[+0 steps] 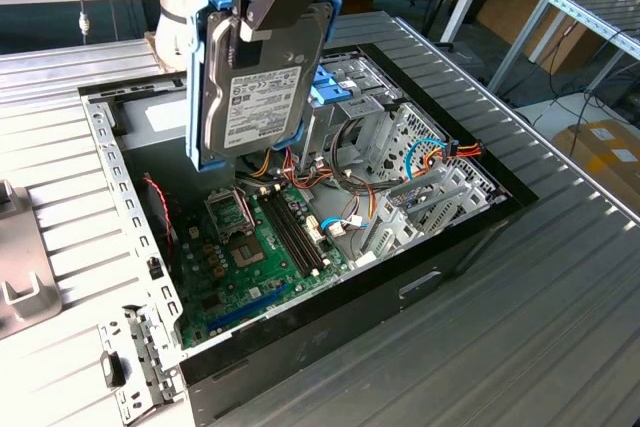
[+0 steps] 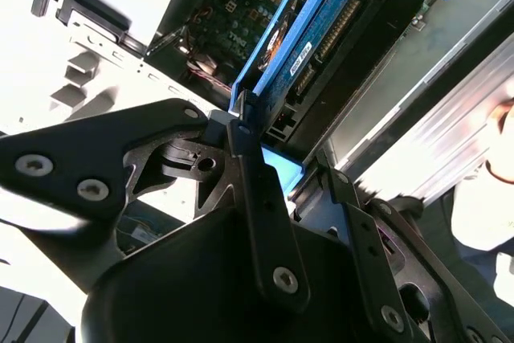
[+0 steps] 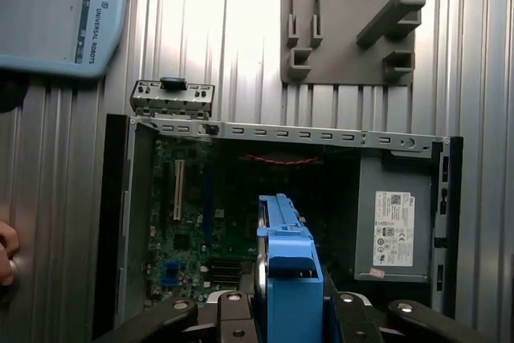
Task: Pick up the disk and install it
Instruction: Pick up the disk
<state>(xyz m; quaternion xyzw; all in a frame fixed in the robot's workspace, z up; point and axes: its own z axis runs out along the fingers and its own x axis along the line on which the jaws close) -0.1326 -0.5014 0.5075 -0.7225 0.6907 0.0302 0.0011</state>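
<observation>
Gripper [image 1: 263, 19] fingers are clenched on the upper end of the disk [image 1: 250, 97]. Disk hangs upright, label facing out, in the air over the open case [image 1: 330, 322], above the motherboard [image 1: 255, 247] toward the case's far edge, touching nothing below. Likely dense, fairly heavy, rigid and shock-sensitive. Smooth metal faces could slip, so the blue rails [image 1: 196, 87] look like the safer hold.
</observation>
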